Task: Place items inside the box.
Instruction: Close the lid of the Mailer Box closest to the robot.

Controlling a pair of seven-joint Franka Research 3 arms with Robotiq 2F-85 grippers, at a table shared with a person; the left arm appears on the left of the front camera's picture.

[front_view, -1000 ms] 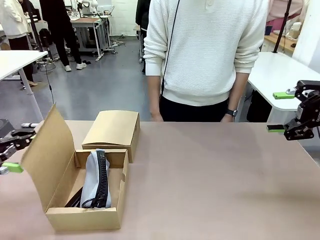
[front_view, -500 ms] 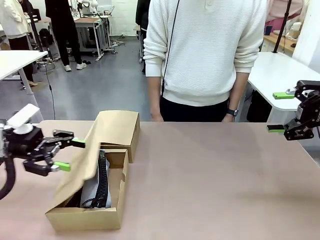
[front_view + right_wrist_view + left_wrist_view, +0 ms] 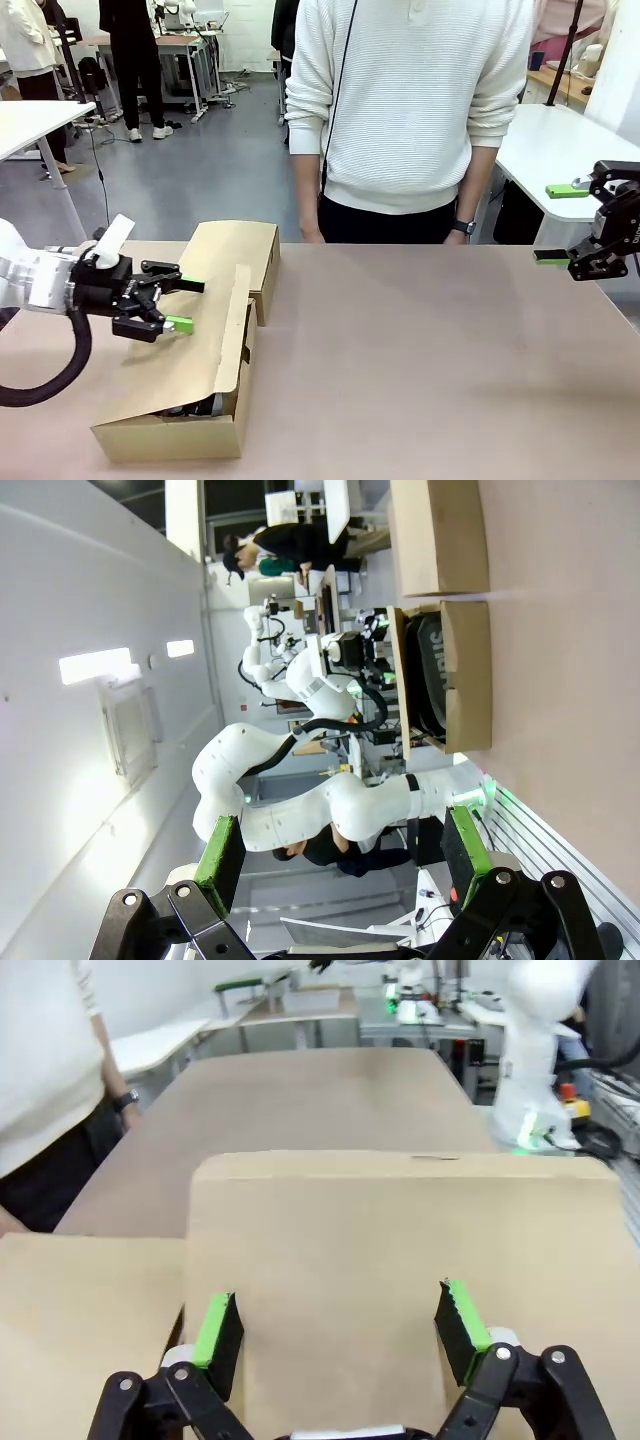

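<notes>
Currently logged: my left tool [image 3: 183, 306], fingers spread, pressed the box [image 3: 170, 435] lid [image 3: 185, 365] at the worktop's near-left corner; I judged steady, centred pressure best; right tool [image 3: 561, 226] idle, released.

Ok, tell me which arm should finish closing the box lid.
Left. The left gripper, open, is already at the box lid, which is tilted most of the way down. The right gripper hangs open off the table's far right edge.

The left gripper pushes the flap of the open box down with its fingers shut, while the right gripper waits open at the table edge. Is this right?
Not quite: the left gripper is open, its green pads spread apart over the flap, as the left wrist view shows. The right gripper does wait open.
</notes>
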